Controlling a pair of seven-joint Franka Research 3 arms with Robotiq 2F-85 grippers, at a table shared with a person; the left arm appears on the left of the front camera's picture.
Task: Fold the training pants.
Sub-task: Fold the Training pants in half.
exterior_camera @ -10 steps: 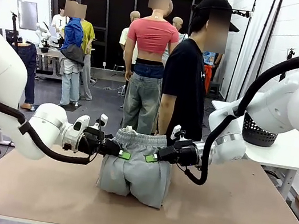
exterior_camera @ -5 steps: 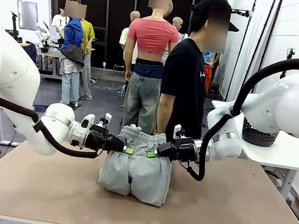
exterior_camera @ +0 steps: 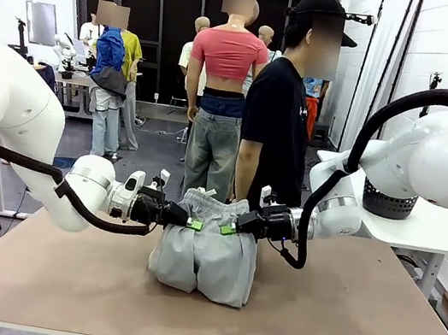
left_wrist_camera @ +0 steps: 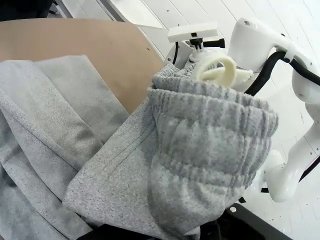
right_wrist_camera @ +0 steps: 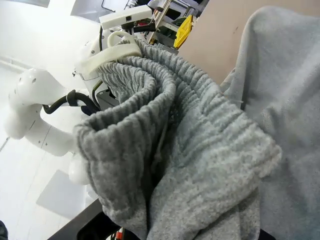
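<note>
The training pants [exterior_camera: 206, 251] hang upright at the table [exterior_camera: 352, 329] middle, waistband on top, folded legs resting on the table. The left gripper [exterior_camera: 189, 223] and right gripper [exterior_camera: 227, 230] each pinch one waistband side, jaws closed on the fabric.

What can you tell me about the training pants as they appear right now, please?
The training pants are light grey, soft jersey with a ribbed, gathered elastic waistband. The waistband end is lifted off the brown table, pinched on one side by the shut left gripper and on the other by the shut right gripper. The lower part hangs down and rests bunched on the tabletop, in front of the person.
</note>
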